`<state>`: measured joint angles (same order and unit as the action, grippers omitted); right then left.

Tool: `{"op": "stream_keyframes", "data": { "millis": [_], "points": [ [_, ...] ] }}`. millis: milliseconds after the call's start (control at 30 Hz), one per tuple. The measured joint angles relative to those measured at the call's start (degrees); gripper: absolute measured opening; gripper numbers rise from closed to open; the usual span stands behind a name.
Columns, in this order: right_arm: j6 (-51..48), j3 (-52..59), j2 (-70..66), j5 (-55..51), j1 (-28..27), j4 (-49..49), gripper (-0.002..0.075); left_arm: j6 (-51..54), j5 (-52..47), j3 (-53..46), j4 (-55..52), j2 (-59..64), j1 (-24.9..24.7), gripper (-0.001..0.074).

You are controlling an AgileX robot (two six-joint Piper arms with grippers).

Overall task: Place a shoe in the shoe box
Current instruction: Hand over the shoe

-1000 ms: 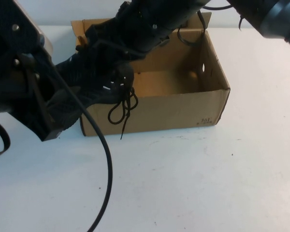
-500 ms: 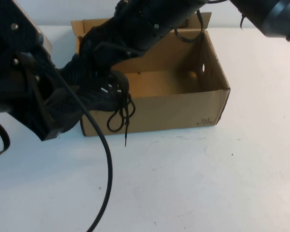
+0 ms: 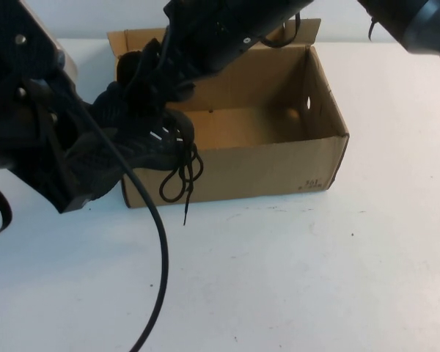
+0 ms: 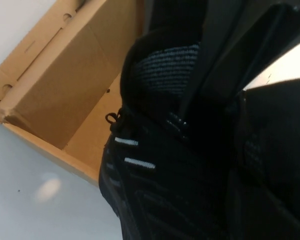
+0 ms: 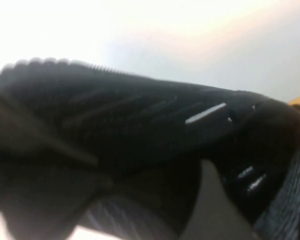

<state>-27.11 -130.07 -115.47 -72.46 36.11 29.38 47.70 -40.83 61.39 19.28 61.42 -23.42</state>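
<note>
The black knit shoe [image 3: 143, 136] hangs tilted over the front left corner of the open brown shoe box [image 3: 279, 165], its laces [image 3: 182, 176] dangling over the box's front wall. My left gripper [image 3: 95, 172] is at the shoe's lower end outside the box, shut on it. My right gripper [image 3: 158, 73] reaches across the box from the far right and is opening at the shoe's upper end. The left wrist view shows the shoe [image 4: 155, 165] close up against the box [image 4: 75, 90]. The shoe [image 5: 140, 120] fills the right wrist view.
The box's lid flap [image 3: 301, 29] stands open at the back. The box floor [image 3: 257, 125] is bare on the middle and right. A black cable [image 3: 161, 257] hangs from my left arm over the white table [image 3: 315, 279].
My right gripper has turned but hardly moved across the box, and the shoe's upper end has stayed in about the same place. The laces swung slightly. My left arm has barely moved.
</note>
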Motion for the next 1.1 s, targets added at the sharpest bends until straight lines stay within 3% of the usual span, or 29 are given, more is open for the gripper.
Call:
{"op": "stream_keyframes", "data": {
  "millis": [267, 433, 533, 667, 767, 867, 1100],
  "points": [
    [-7.23, 0.00, 4.88, 5.12, 0.00, -3.28, 0.0448, 0.00, -0.48, 1.77, -0.95, -2.07, 0.00, 0.0075],
    [-5.75, -0.30, 8.11, 8.49, 0.00, -9.09, 0.0452, -0.63, -0.93, 4.16, -0.95, -2.62, 0.00, 0.0074],
    [-1.96, -0.34, 8.39, 8.58, 0.00, -15.99, 0.0398, -0.63, -0.93, 4.99, -0.95, -2.71, 0.00, 0.0073],
    [5.10, -0.20, 6.47, 7.94, -0.28, -25.88, 0.0199, -1.01, -0.93, 5.13, -0.95, -2.74, 0.00, 0.0073],
    [8.90, 0.95, 3.63, 7.68, -1.53, -28.05, 0.0053, -1.11, -0.93, 5.13, -0.95, -2.74, -0.02, 0.0073],
    [9.89, 2.89, 0.42, 7.57, -3.48, -26.76, 0.0005, -1.11, 0.21, 5.13, -0.95, -2.74, -0.12, 0.0073],
    [10.14, 4.25, -9.71, 8.42, -6.60, -22.46, -0.0014, -1.77, 1.98, 5.13, -0.95, -3.09, -0.12, 0.0072]
  ]
}}
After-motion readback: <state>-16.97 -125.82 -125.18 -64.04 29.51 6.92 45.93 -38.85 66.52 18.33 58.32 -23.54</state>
